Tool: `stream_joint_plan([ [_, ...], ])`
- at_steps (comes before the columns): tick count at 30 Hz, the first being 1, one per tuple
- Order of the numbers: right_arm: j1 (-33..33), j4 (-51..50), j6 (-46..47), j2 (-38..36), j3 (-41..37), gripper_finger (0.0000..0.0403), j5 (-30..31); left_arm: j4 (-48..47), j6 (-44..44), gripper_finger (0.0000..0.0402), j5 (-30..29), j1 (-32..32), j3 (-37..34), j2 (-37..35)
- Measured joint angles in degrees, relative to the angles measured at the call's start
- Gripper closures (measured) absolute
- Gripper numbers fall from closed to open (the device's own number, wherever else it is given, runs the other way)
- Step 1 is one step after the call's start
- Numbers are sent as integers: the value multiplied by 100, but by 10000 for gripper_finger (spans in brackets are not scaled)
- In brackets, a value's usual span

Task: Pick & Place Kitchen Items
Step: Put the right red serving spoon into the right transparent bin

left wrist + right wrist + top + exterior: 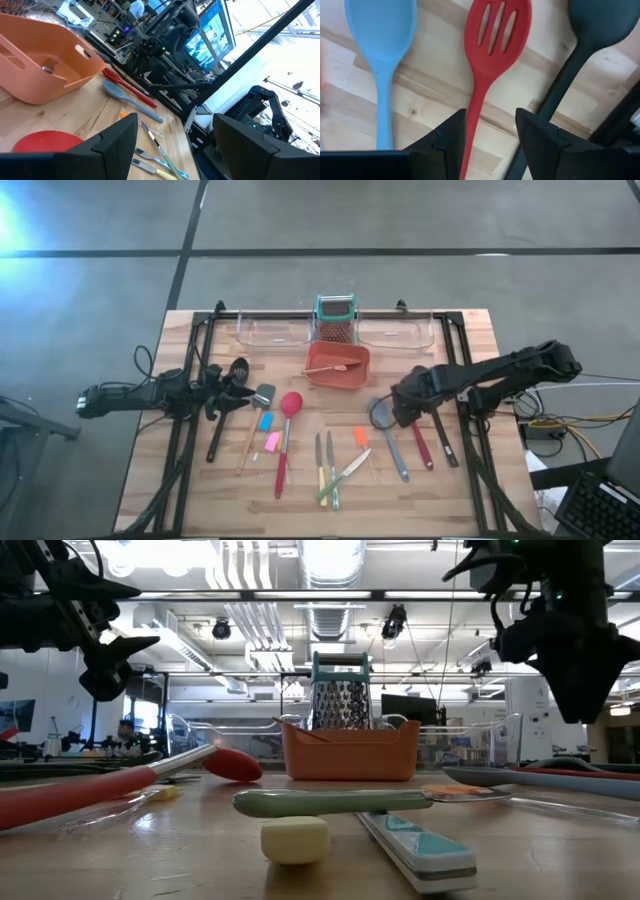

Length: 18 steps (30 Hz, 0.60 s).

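Several slim utensils lie flat on the wooden table. On the left are a black slotted spoon (222, 425), a grey spatula (256, 418), a red spoon (288, 430), and blue (265, 421) and pink (272, 441) scrapers. In the middle are an orange scraper (360, 437) and knives (331, 470). On the right are a blue-grey spoon (380, 55), a red slotted spatula (492, 45) and a black spoon (592, 35). My right gripper (490, 125) hovers open above the red spatula's handle, a finger on either side and touching nothing. My left gripper (238, 392) is open, raised over the black spoon's head.
The red-orange bin (350, 376) stands mid-table with a wooden utensil inside. The teal-framed grater (336, 320) stands behind it, between two clear trays (270, 330) at the far edge. Black frame rails (190, 430) run along both table sides. The near strip of the table is bare wood.
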Motion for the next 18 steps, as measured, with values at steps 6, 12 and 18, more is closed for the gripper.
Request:
stream_joint_plan([
  [6, 156, 492, 25, 333, -274, 248, -4, 0, 1, 138, -1, 0, -1, -2],
  [12, 154, 1059, -209, 588, -591, 255, -2, 0, 1, 138, -1, -2, 1, -2],
  [18, 152, 1850, -92, 615, -1101, 256, 3, 0, 0, 138, -1, -2, 0, -2],
])
